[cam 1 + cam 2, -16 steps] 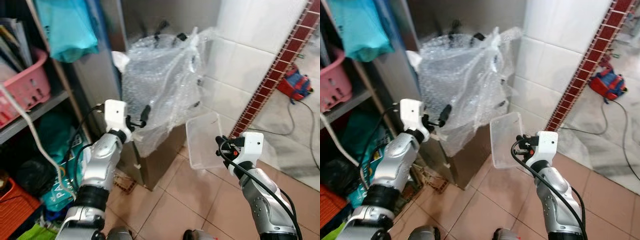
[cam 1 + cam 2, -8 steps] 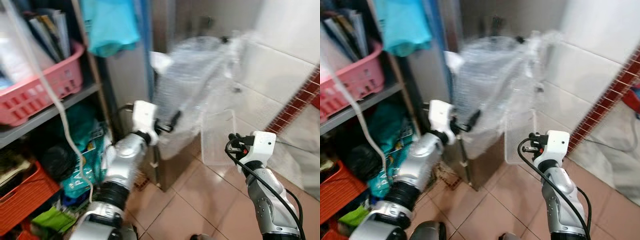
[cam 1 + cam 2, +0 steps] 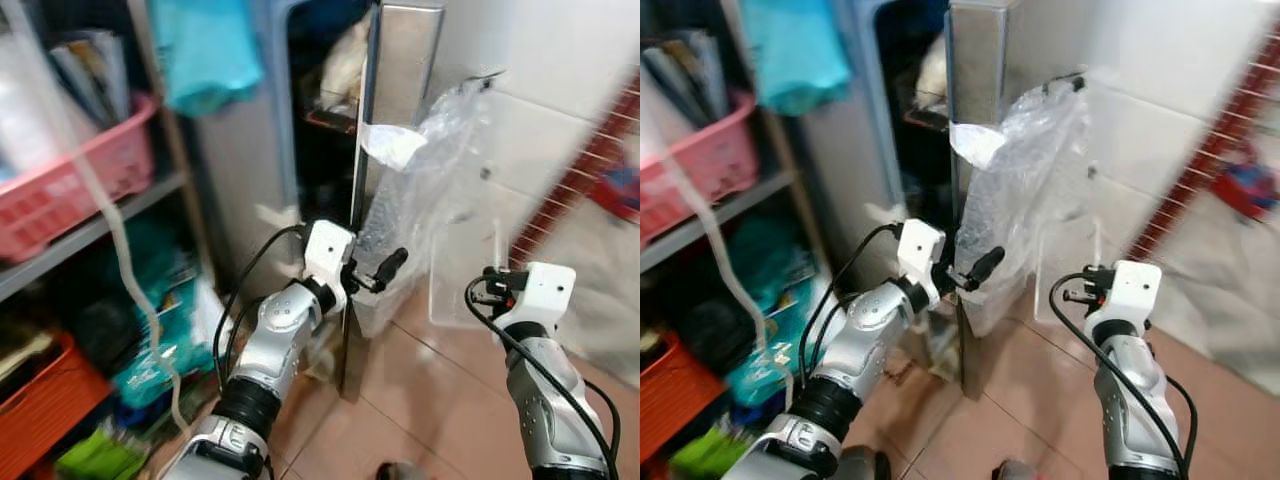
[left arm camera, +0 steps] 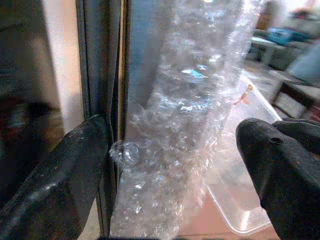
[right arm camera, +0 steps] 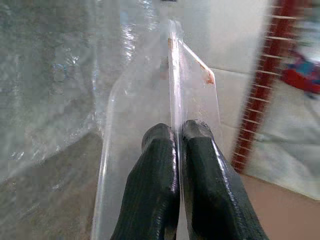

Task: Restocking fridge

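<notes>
While the fridge door [image 3: 385,150] stands edge-on and ajar in the left eye view, the left claw [image 3: 372,277] sits spread at that edge, one finger [image 3: 391,266] out over the bubble wrap [image 3: 440,190] draped on the door's outer face, probably so it can hook the edge and swing the door wider. Dark shelves [image 3: 325,120] with pale items show through the gap. To the left stands a rack with a pink basket [image 3: 70,175] and a teal bag [image 3: 205,50]. The right claw [image 3: 495,282] is held up by the tiled wall [image 3: 560,80], carrying a clear tray [image 3: 460,270] on edge, likely kept clear of the door until there is room.

From the right eye the same layout reads: steel door edge [image 3: 975,120], wrap beside it, tray to the right.

Seen from the left wrist, the two fingers [image 4: 60,180] are wide apart, gripping nothing; one lies against the dark door seal [image 4: 100,100], the other beyond the wrap, so the door edge sits between them. The tray [image 4: 240,200] shows behind.

At the right wrist, both fingers [image 5: 160,185] are pinched tight on the tray's thin rim [image 5: 175,90], holding it upright; a rim grip like this may let it swing.
</notes>
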Robot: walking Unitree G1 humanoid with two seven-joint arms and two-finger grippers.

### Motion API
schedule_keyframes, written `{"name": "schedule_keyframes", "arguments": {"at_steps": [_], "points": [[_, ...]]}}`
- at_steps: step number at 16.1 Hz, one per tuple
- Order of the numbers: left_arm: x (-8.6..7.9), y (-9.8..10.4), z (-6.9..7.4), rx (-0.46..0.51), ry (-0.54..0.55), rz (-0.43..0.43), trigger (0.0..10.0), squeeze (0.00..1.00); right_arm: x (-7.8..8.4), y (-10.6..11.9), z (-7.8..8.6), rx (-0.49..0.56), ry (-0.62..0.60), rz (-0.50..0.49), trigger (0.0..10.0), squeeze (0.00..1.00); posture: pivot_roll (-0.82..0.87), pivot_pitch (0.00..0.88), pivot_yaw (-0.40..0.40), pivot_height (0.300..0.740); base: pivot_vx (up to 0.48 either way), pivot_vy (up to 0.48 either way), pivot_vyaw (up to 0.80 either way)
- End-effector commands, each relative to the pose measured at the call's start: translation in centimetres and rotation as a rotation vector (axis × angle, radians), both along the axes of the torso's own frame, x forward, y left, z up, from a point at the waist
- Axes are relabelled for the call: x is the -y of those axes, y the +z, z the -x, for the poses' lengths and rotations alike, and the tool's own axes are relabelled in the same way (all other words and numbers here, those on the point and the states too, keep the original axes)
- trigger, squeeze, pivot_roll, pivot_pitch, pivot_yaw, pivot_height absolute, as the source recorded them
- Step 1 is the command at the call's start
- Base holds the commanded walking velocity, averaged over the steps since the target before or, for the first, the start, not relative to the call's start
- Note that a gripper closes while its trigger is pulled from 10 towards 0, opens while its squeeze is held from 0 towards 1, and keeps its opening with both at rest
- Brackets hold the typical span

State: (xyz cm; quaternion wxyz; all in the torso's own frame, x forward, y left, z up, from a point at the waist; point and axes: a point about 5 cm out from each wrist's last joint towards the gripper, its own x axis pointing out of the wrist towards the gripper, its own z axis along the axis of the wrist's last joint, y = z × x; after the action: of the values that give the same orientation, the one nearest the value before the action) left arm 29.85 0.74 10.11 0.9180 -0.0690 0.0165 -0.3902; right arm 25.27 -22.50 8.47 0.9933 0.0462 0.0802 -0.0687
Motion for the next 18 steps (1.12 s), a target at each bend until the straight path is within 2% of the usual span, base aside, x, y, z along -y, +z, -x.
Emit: {"name": "schedule_keyframes", "arguments": {"at_steps": [1,18], "points": [[1.47,-0.77,0.68,-0.039,-0.074,-0.043,10.0,0.00,0.00,-0.05,0.18,0.002,-0.007,0.002,10.0,0.00,-0.05,0.003,0.019,0.740,0.000,0.000,-0.54],[1.52,-1.24,0.68,-0.022,-0.061,-0.069,10.0,0.00,-0.19,0.08,0.27,0.017,-0.027,0.018,10.0,0.00,-0.06,0.002,0.031,0.740,0.317,0.000,0.00]]}}
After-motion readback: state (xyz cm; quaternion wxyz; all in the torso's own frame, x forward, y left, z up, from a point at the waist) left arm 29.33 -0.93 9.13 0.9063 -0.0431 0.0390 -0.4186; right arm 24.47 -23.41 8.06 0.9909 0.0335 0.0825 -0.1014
